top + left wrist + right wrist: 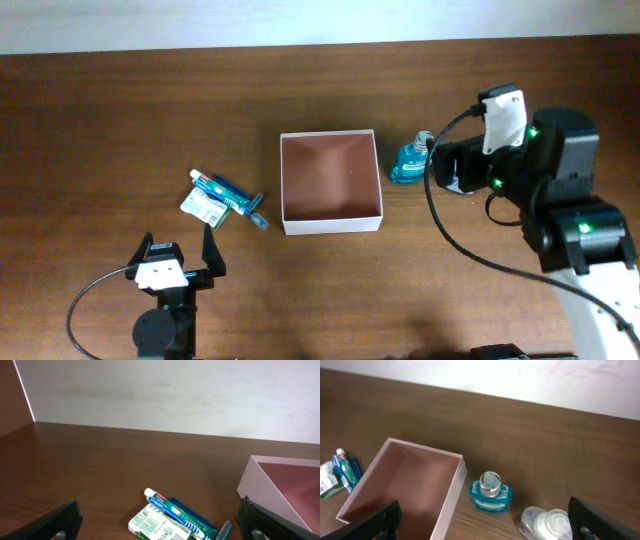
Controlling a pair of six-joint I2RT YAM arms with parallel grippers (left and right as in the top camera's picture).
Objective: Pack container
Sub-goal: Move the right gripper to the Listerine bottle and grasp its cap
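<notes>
Dark wooden bench is carrying the empty container (332, 222), sitting ahead-left of the right end effector (445, 168), which is gaping wide toward the teal bottle (408, 163), probably lining up a grasp. Left end effector (180, 252) is waiting, spread wide, in front of the toothpaste (222, 190).

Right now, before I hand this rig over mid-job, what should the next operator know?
Left pincer: open, empty, on the near side of the toothpaste pile.
Right pincer: open, empty, by the clear pump bottle and the teal bottle, both right of the container.
Container: mid-table, nothing inside.
Toothpaste, toothbrush and green packet lie to its left.
Done: nothing packed. Left: all the items.
</notes>
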